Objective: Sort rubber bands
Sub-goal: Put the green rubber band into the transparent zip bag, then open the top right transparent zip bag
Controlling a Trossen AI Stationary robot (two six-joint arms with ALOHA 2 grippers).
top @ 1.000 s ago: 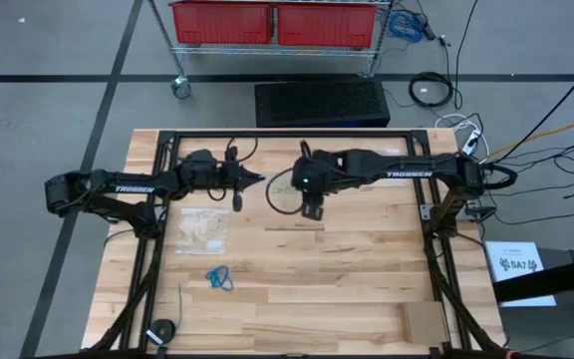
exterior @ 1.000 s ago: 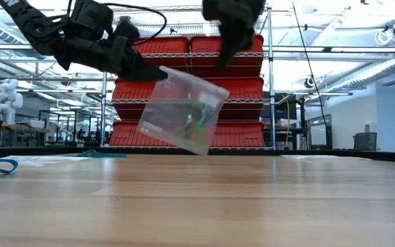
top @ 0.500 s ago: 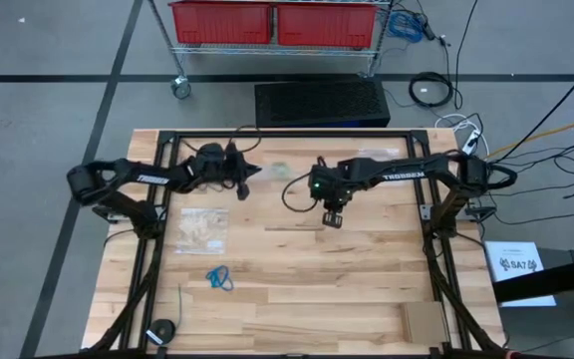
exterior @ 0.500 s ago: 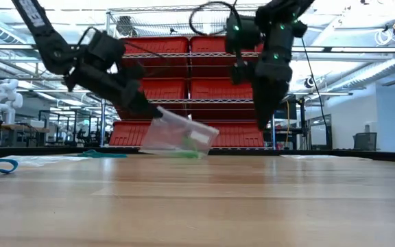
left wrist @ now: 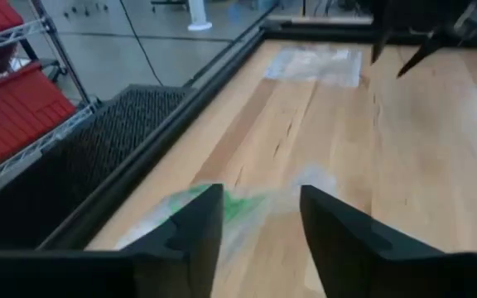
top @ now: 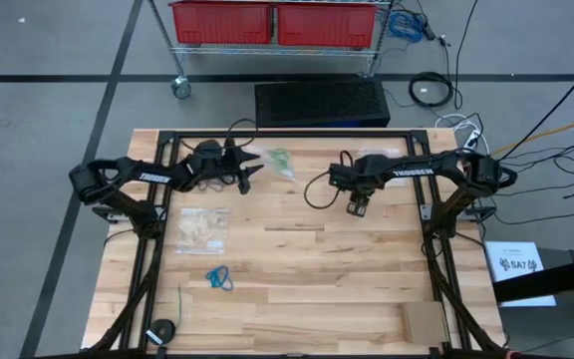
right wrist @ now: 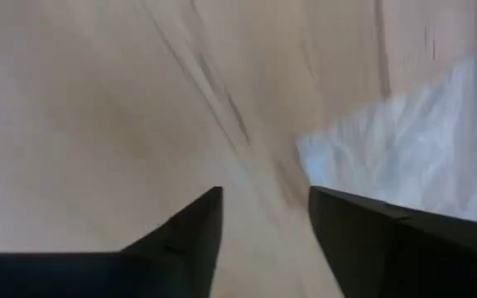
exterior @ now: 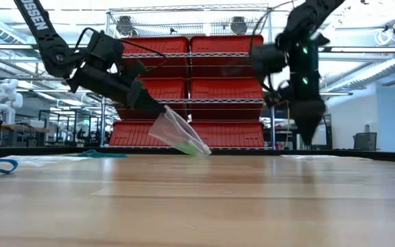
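A clear zip bag (exterior: 180,134) holding light green rubber bands (left wrist: 240,204) leans near the table's far edge, with its lower end on the wood. My left gripper (top: 258,165) stands open right at the bag's raised upper edge (exterior: 162,115). My right gripper (top: 357,207) points down, open, a little above the bare table to the right of that bag. Beside it lies another clear bag (right wrist: 412,157). A small cluster of bright blue rubber bands (top: 219,277) lies loose toward the near left. My left gripper has its fingers spread on either side of the leaning bag's upper edge (exterior: 162,115). I cannot tell whether a finger touches it.
A third clear bag (top: 202,227) lies flat on the left part of the table. A black frame (top: 287,134) runs around the work area. There are a round black object (top: 160,331) and a cardboard piece (top: 427,321) near the front edge, and red bins (top: 272,22) beyond the far edge.
My left gripper has sunk toward the far edge with the bag and then opened. The bag, which was lifted clear, now leans with its lower end on the table. My right gripper has swung down and toward the table's right edge, tipping to point downward.
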